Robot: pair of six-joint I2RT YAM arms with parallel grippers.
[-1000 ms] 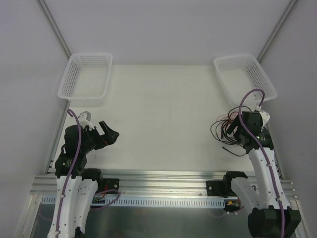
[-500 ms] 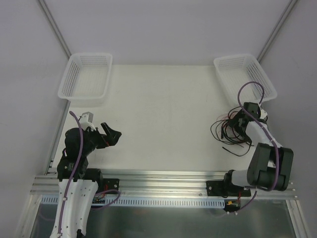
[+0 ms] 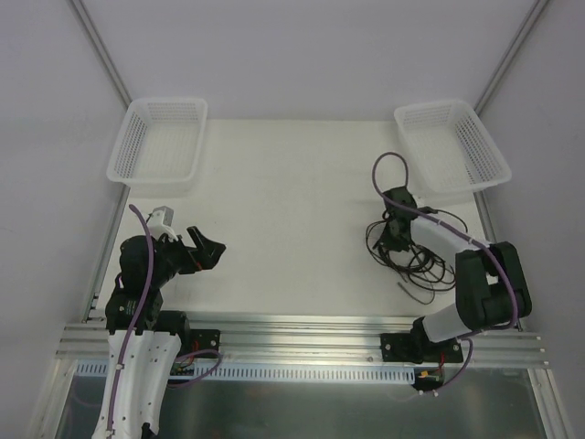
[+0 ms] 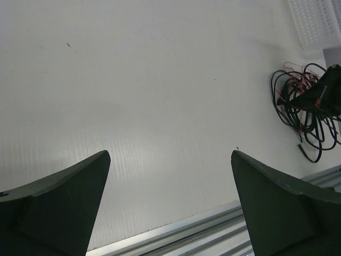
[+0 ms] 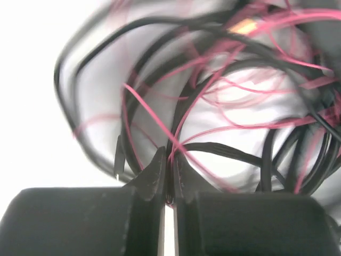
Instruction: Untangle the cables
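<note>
The cables [image 3: 416,256] lie as a tangled bundle of black cords and thin red wires on the right side of the table. My right gripper [image 3: 395,230] sits at the bundle's left part, shut on it. In the right wrist view the gripper [image 5: 169,160] pinches a black cord and pink wires, with blurred loops of the cables [image 5: 213,101] ahead. My left gripper [image 3: 207,247] hovers at the near left, far from the bundle, open and holding nothing. In the left wrist view the gripper [image 4: 169,156] frames bare table, with the cables [image 4: 298,109] far right.
A white mesh basket [image 3: 157,142] stands at the back left and another basket [image 3: 452,146] at the back right, just beyond the bundle. An aluminium rail [image 3: 302,325] runs along the near table edge.
The right gripper has shut on the cables and the arm has swung left, dragging the bundle leftward across the table. The left arm has hardly moved.
</note>
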